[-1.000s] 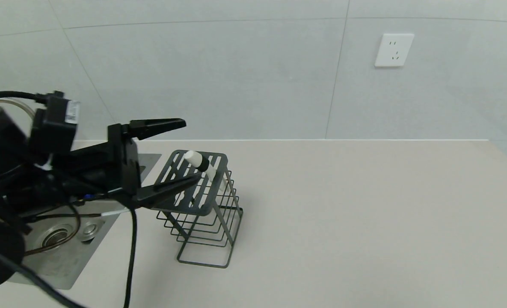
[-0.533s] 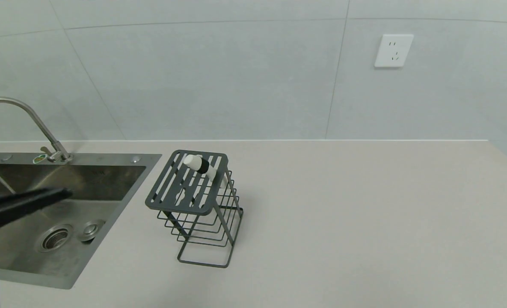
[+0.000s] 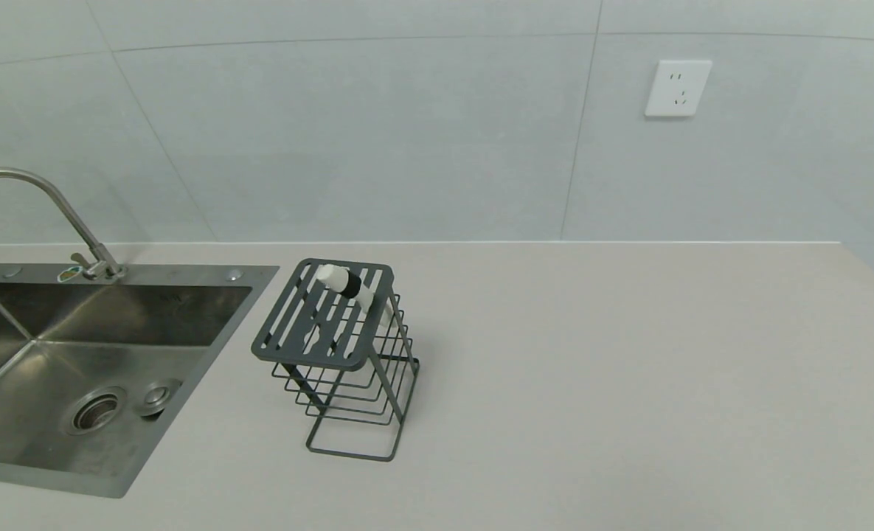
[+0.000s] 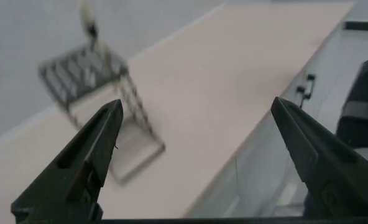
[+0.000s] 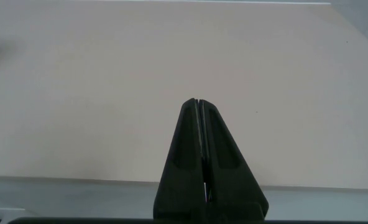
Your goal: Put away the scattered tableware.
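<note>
Tableware in the head view comes down to one utensil (image 3: 346, 283) with a white-and-black handle. It is dropped through a slot in the top plate of the dark wire rack (image 3: 337, 369), and its handle leans instead of standing straight. The rack stands on the pale counter (image 3: 628, 369), just beside the right rim of the steel sink (image 3: 186, 274). The faucet (image 3: 46, 193) arches over the basin's far side, and a wall socket (image 3: 678, 88) sits well off to the right.

From the left wrist, the left gripper (image 4: 196, 165) hangs out past the counter's front edge, its fingers spread wide with nothing between them. The rack and the utensil's handle lie well beyond them, blurred.

From the right wrist, the right gripper (image 5: 198, 112) has its fingers pressed flat together, holding nothing, above the counter near its front edge.

Risks, as I judge them: the rack looks light and tall for its footprint. A spread finger catching its top plate on any fresh approach could tip it or shove it toward the sink. The leaning utensil seems to be held only by its slot, so a knock could lever it out or jam it. Another piece pushed into the same slot could foul on the handle.
</note>
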Controlling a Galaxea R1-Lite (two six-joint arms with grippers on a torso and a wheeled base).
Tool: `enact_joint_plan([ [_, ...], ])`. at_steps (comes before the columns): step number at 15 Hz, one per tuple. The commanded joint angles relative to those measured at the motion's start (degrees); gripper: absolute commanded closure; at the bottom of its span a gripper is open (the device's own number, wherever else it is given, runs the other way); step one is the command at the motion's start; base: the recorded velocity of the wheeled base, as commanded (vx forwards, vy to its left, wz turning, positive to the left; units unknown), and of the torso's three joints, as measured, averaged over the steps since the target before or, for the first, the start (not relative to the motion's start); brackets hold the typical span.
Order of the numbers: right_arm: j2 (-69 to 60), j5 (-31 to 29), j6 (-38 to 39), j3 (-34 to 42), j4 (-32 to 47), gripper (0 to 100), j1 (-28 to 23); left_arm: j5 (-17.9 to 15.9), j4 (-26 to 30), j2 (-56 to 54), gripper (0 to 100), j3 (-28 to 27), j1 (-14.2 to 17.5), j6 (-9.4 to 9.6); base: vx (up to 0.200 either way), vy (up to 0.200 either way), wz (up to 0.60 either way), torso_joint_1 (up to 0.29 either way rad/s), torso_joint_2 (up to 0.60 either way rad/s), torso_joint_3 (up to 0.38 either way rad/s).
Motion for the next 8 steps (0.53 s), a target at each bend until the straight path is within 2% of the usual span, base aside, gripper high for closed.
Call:
enact_joint_plan([
  [1,0.0,0.0,0.0,0.0,-0.1,100,0.0,26.2,6.3,-5.6,0,1.0,0.4,0.1,0.0,0.0,0.0,0.0,0.0,0.0],
  [2,0.0,0.0,0.0,0.0,-0.1,100,0.0,36.1,6.2,-5.6,0,1.0,0.4,-3.06,0.0,0.0,0.0,0.0,0.0,0.0],
  [3,0.0,0.2,0.0,0.0,-0.1,100,0.0,37.5,6.4,-5.6,0,1.0,0.4,-4.47,0.0,0.0,0.0,0.0,0.0,0.0],
  [5,0.0,0.4,0.0,0.0,-0.1,100,0.0,37.5,6.5,-5.6,0,1.0,0.4,-5.35,0.0,0.0,0.0,0.0,0.0,0.0],
  [6,0.0,0.4,0.1,0.0,-0.1,100,0.0,34.1,6.8,-5.6,0,1.0,0.4,-5.0,0.0,0.0,0.0,0.0,0.0,0.0],
  [7,0.0,0.4,0.1,0.0,-0.1,100,0.0,29.0,7.1,-5.6,0,1.0,0.4,-4.91,0.0,0.0,0.0,0.0,0.0,0.0],
  [8,0.0,0.3,0.1,0.0,-0.1,100,0.0,26.7,7.5,-5.6,0,1.0,0.4,-4.73,0.0,0.0,0.0,0.0,0.0,0.0],
])
